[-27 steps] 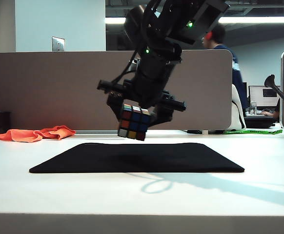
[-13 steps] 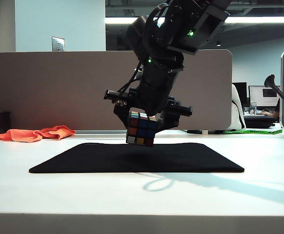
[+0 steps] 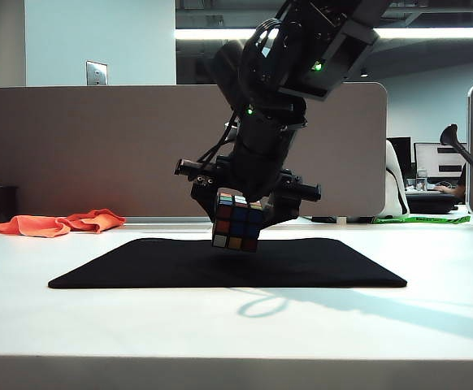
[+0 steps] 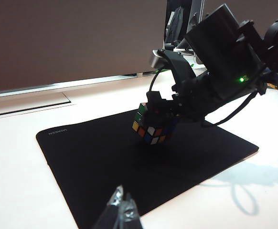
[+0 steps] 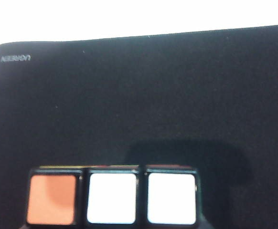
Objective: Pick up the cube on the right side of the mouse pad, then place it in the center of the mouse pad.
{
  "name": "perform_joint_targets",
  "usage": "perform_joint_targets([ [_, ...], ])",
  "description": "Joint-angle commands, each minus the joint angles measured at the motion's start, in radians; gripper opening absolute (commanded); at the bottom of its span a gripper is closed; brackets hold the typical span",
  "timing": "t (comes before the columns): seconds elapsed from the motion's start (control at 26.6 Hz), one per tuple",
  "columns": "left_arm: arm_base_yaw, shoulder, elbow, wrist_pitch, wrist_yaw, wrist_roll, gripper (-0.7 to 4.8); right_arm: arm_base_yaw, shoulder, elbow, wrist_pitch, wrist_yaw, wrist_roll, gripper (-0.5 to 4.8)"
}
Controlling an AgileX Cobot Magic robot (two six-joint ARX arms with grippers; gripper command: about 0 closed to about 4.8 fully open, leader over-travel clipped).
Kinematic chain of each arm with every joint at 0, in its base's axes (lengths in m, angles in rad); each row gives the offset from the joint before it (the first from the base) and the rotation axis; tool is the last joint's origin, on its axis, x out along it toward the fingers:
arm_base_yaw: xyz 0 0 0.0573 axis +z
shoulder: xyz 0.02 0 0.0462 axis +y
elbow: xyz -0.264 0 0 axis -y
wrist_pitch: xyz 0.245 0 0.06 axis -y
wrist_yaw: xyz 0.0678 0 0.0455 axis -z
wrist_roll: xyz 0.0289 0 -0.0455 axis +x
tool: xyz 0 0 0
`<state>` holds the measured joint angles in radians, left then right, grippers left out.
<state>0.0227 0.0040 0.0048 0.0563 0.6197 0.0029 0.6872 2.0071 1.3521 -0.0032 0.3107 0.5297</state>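
Office desk with a white table [image 3: 431, 325], and the right gripper [image 3: 238, 213] is clamped on the cube [image 3: 236, 222], tilted just above the mouse pad [image 3: 139, 264] middle for set-down, while the left gripper [image 4: 121, 210] idles nearby, apparently closed.

Cube [image 3: 236, 221]: black-edged grid of square stickers, blue, red, orange, yellow and white, at frame centre; the right wrist view shows one orange and two white squares. Mouse pad [image 3: 318, 264]: plain black, with faint grey lettering at one corner. Cloth [image 3: 58, 223], left of frame: bright orange. Table [image 3: 431, 325]: white.
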Motion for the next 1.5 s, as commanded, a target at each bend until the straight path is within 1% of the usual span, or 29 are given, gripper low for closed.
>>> perform_joint_targets([
  [0.04,-0.002,0.001,0.003,0.012,0.002,-0.004,-0.06,-0.003,-0.005,0.005,0.038,0.000,0.002,3.15],
  [0.3,-0.002,0.001,0.003,0.012,0.002,-0.004,-0.06,-0.015,-0.005,0.005,0.049,-0.001,0.001,3.15],
  [0.49,-0.002,0.001,0.003,0.012,0.002,-0.004,-0.06,-0.018,0.003,0.006,0.083,-0.030,0.000,3.15],
  [0.56,-0.002,0.001,0.003,0.012,0.002,-0.004,-0.06,-0.018,0.025,0.023,0.080,-0.063,-0.004,3.15],
  [0.64,-0.002,0.001,0.003,0.012,0.002,-0.004,-0.06,-0.018,0.044,0.046,0.055,-0.070,-0.006,3.15],
  [0.71,-0.002,0.001,0.004,0.012,0.003,-0.006,-0.06,-0.016,0.057,0.065,0.032,-0.062,-0.006,3.15],
  [0.83,-0.002,0.001,0.004,0.012,0.002,-0.018,-0.06,-0.017,0.057,0.072,0.030,-0.006,-0.011,3.15],
  [1.05,-0.002,0.001,0.004,0.012,0.002,-0.018,-0.06,-0.023,0.058,0.072,0.001,0.032,-0.036,3.15],
  [1.5,-0.002,0.001,0.004,0.012,0.002,-0.018,-0.06,-0.028,0.060,0.072,0.008,0.023,-0.036,3.15],
])
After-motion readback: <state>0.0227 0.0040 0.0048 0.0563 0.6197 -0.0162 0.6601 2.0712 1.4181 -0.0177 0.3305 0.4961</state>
